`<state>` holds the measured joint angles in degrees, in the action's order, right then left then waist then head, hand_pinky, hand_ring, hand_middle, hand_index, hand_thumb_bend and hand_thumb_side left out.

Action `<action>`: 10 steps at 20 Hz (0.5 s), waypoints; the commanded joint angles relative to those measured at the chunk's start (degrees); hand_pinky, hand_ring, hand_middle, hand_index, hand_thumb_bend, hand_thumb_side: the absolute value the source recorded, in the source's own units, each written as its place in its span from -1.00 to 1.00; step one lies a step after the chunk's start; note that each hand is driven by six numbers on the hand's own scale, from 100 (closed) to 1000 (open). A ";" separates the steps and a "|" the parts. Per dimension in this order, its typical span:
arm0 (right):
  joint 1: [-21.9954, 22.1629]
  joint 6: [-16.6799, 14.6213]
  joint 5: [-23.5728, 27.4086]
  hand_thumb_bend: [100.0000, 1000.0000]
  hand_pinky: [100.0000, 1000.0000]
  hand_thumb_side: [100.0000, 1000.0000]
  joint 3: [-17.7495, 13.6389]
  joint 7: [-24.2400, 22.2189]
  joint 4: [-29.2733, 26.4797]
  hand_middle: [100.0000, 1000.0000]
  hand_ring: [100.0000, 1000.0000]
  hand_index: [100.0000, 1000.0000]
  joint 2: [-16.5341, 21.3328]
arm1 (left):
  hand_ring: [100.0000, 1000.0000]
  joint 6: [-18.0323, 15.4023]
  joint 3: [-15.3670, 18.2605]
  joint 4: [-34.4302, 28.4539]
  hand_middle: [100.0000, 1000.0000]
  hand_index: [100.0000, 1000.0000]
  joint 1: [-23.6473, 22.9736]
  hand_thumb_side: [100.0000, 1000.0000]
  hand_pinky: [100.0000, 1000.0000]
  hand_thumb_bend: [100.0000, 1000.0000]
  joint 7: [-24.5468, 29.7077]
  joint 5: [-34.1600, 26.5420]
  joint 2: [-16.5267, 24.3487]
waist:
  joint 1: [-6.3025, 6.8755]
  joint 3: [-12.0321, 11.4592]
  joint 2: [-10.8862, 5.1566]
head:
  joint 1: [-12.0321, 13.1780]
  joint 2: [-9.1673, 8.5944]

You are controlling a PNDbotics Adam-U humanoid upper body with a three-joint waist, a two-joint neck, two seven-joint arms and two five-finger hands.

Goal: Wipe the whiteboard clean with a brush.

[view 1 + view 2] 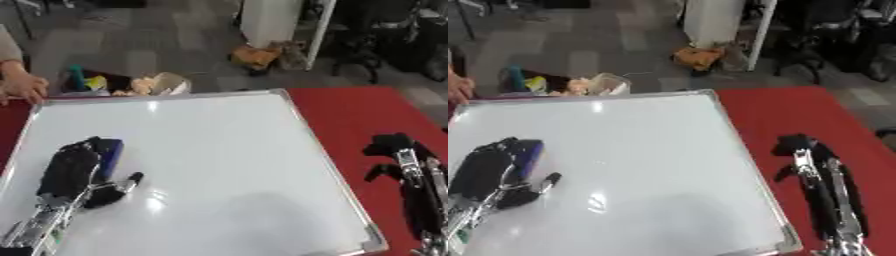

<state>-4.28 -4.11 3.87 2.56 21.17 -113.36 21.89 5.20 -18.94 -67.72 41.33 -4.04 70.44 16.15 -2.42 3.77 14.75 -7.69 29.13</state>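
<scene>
Black left hand (74, 170) nearest, fingers curled over blue block eraser brush (109, 152), pressed on glossy silver-framed whiteboard (219, 165). Board looks clean already, tbh. Keep brush flat, sweep outward past thumb side. Black right hand (798, 147) idle on red tabletop (367, 115), fingers relaxed.

The setting was a robotics lab or workshop with an office-type floor. A large white whiteboard with a silver metal frame (175, 165) lay flat on a red-covered surface (359, 112), arranged as a test station. Beyond it, the grey carpet-tiled floor (149, 40) extended to the far edge of the view. A white rectangular cabinet or column (269, 20) stood on that floor, with a crumpled orange-brown object (254, 56) at its base. Black office chairs occupied the far right. A pile of mixed coloured items (122, 84) sat just behind the whiteboard's far edge.
</scene>
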 commanded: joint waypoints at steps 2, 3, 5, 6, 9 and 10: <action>-0.50 -0.10 0.00 -1.00 -0.43 0.55 -0.15 -0.16 -1.24 0.02 0.20 0.28 1.13 | 0.07 -4.05 -4.14 -3.08 0.16 0.45 0.72 0.68 0.02 0.26 4.08 -3.99 -0.82 | 0.09 0.30 -0.71 | 0.11 -0.27; -0.50 -0.10 0.01 -1.00 -0.43 0.55 -0.16 -0.15 -1.24 0.02 0.20 0.28 1.14 | 0.07 -4.98 -4.60 -3.81 0.16 0.45 0.79 0.68 0.02 0.26 5.02 -4.93 -0.74 | 0.12 0.30 -0.73 | 0.10 -0.27; -0.56 -0.10 0.03 -1.00 -0.43 0.55 -0.14 -0.15 -1.24 0.02 0.20 0.28 1.20 | 0.05 -6.81 -5.15 -4.94 0.13 0.44 0.90 0.67 -0.01 0.26 6.85 -6.76 -0.66 | 0.22 0.36 -0.77 | 0.09 -0.26; -0.61 -0.10 0.06 -1.00 -0.43 0.55 -0.13 -0.16 -1.24 0.02 0.20 0.28 1.24 | 0.04 -7.73 -5.75 -5.50 0.12 0.44 0.83 0.66 -0.03 0.27 7.76 -7.67 -0.68 | 0.28 0.36 -0.79 | 0.04 -0.25; -0.64 -0.04 0.11 -1.00 -0.43 0.55 -0.12 -0.15 -1.24 0.02 0.20 0.28 1.29 | 0.01 -10.46 -6.59 -6.55 0.09 0.41 0.20 0.65 -0.07 0.26 10.50 -10.41 -0.90 | 0.40 0.37 -0.85 | -0.13 -0.23; -0.63 0.00 0.12 -1.00 -0.43 0.55 -0.13 -0.14 -1.24 0.02 0.20 0.28 1.30 | 0.00 -11.30 -6.65 -6.66 0.08 0.40 -0.04 0.65 -0.08 0.25 11.36 -11.27 -0.97 | 0.42 0.38 -0.86 | -0.18 -0.22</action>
<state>-4.54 -4.12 3.87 2.57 21.12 -113.36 21.90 -4.89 -24.55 -74.00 41.35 6.00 60.34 15.53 -1.93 3.95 14.67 -7.73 29.12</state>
